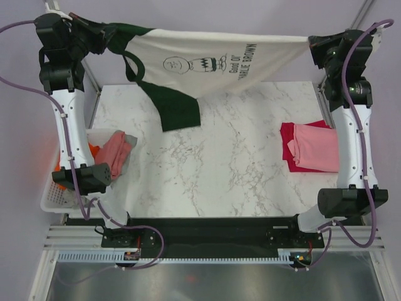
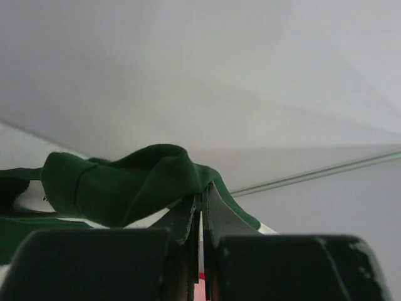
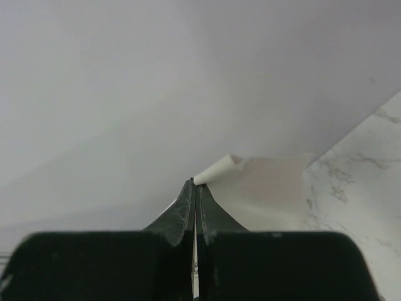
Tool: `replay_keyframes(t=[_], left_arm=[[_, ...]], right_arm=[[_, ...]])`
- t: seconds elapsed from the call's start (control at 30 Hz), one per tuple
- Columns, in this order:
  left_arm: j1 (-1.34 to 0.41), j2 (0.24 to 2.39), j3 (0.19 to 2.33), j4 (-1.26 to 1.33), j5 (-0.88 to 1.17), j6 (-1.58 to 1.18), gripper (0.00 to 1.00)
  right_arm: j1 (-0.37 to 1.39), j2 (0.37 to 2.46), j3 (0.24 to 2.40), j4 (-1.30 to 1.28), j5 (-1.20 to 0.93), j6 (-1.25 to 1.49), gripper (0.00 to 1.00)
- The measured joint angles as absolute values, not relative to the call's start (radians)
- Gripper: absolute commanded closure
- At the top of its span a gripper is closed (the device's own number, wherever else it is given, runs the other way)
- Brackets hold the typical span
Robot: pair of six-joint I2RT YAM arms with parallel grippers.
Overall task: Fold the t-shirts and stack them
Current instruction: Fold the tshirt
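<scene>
Top view: cream t-shirt (image 1: 213, 59) stretched aloft; wrist views: jaws pinching it

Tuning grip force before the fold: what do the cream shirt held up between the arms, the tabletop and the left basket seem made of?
Cream shirt: soft matte cloth, probably cotton knit; it sags and its green sleeve hangs limp. Tabletop: smooth marble-look surface, grey veins; stone or laminate, cannot tell. Basket: rigid white plastic, slatted walls.
</scene>
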State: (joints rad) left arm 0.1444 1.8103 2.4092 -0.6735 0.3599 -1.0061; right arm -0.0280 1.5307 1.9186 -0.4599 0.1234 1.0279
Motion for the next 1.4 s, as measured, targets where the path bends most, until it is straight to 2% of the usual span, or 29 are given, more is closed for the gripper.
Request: replay_keyframes(t=[0.17, 0.27, 0.37, 0.53, 0.67, 0.97, 1.23, 1.33, 1.37, 1.4], left_arm=[[0.151, 1.896, 2.459, -0.439, 0.433, -1.054, 0.98], [0.146, 1.934, 2.371, -0.327, 0.471, -1.036, 0.98], [0.133, 1.887, 2.051, -0.198, 0.485, -0.998, 0.98], [0.119, 1.706, 1.344, -0.028, 0.471, -0.982, 0.98], [0.115, 1.561, 0.993, 0.013, 0.445, -0.981, 0.98], [0.115, 1.238, 0.662, 0.112, 0.429, -0.953, 0.98], [0.115, 1.053, 0.526, 0.018, 0.418, -0.902, 0.98], [0.115, 0.989, 0.483, -0.015, 0.417, -0.890, 0.98], [0.115, 0.973, 0.469, -0.022, 0.417, -0.886, 0.93], [0.115, 0.962, 0.455, -0.032, 0.417, -0.880, 0.89]], right_arm=[[-0.082, 1.611, 1.968, -0.339, -0.004, 1.077, 1.00], [-0.097, 1.663, 1.882, -0.228, -0.078, 1.092, 1.00], [-0.103, 1.688, 1.668, -0.127, -0.134, 1.103, 1.00], [-0.106, 1.693, 1.261, -0.029, -0.165, 1.104, 1.00], [-0.113, 1.676, 1.035, 0.018, -0.164, 1.084, 1.00], [-0.121, 1.386, 0.622, 0.136, -0.119, 1.037, 1.00], [-0.122, 1.094, 0.403, 0.126, -0.061, 1.016, 0.98], [-0.122, 0.974, 0.347, 0.080, -0.045, 1.014, 0.91], [-0.122, 0.934, 0.333, 0.057, -0.043, 1.012, 0.80], [-0.122, 0.902, 0.323, 0.036, -0.038, 1.010, 0.64]])
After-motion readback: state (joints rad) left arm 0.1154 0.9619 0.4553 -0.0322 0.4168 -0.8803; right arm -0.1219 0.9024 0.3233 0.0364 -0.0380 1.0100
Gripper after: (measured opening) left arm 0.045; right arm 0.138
